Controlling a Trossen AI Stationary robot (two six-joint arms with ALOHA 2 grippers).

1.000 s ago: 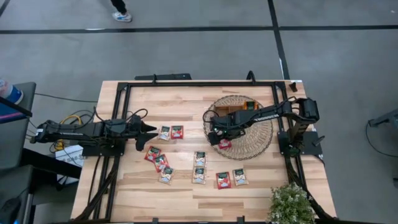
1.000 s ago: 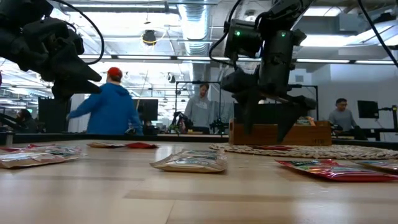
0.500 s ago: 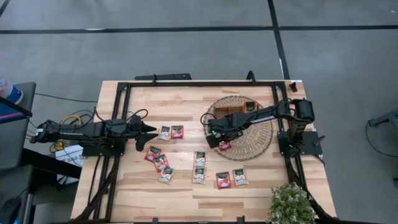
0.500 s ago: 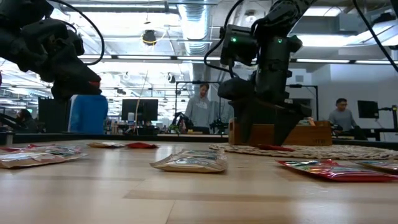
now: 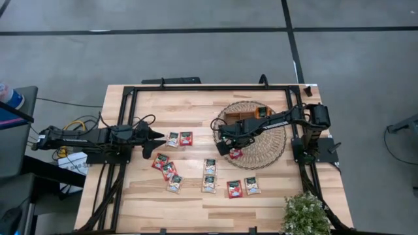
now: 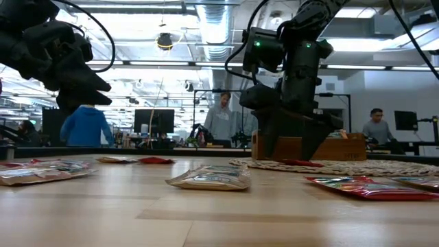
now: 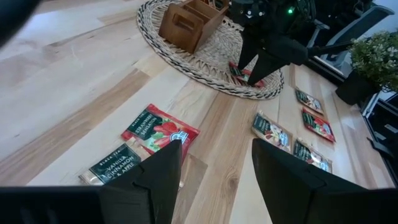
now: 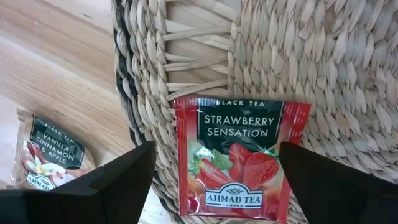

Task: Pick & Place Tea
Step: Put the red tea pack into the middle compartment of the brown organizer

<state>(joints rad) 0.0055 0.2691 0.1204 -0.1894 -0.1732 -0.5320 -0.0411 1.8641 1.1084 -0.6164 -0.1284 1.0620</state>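
Your right tool (image 8: 211, 171) is spread wide right over a red strawberry sachet (image 8: 239, 158) lying flat at the wicker mat's (image 8: 348, 74) edge, not gripping it. Your left tool (image 7: 214, 177) sits half-open and empty above the tabletop (image 5: 196, 108) by the red and vanilla sachets (image 7: 146, 146).

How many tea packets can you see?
11 tea packets: two by the left pincer, three nearby, two mid-table, two near the plant, one on the wicker mat under the right pincer, one in the wooden tray. The wooden tray may hide more.
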